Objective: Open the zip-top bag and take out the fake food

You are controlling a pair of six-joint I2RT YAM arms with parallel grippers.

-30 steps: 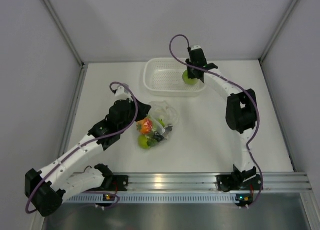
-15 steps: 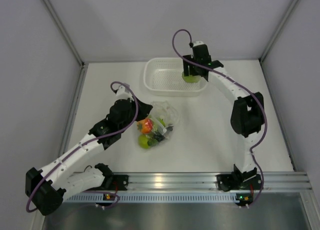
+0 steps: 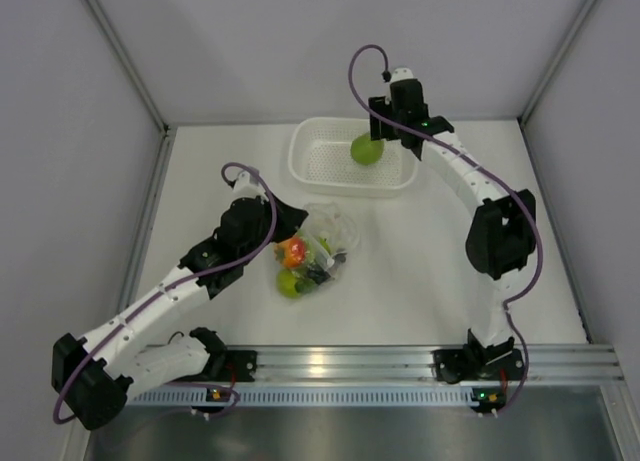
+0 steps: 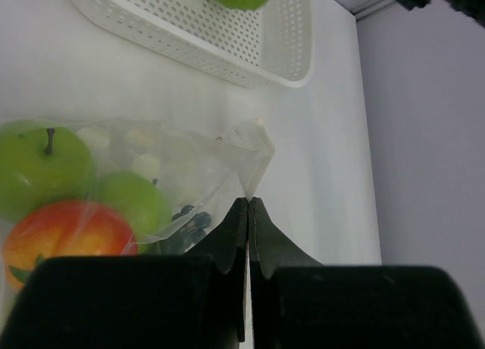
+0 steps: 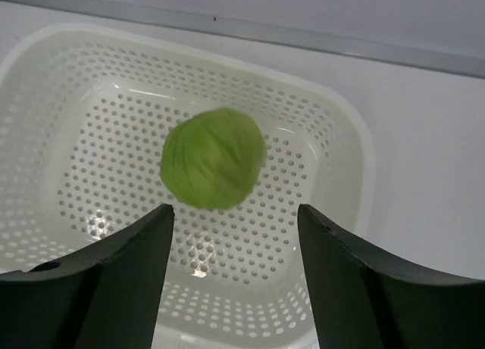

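Item: zip-top bag (image 3: pixel 328 239), part-filled, laid mid-table (image 3: pixel 430 281); one round green fruit (image 3: pixel 366 149) in white perforated basket (image 3: pixel 310 161) at rear.
Top view: bag is pinched at its left edge by left gripper (image 3: pixel 292 228); red-yellow apple (image 3: pixel 293 251), green apple (image 3: pixel 288 284) & dark grape bunch (image 3: pixel 318 271) are seen inside it; right gripper (image 3: pixel 388 133) is held over basket, just beside the green fruit. L wrist view: fingers are clamped tight on a clear corner of bag, no gap betw. them; 2 green fruits, red-yellow apple & grapes are enclosed behind the film. R wrist view: fingers are spread wide, nothing betw. them; green fruit is seen within basket, apart from both tips, slightly blurred.
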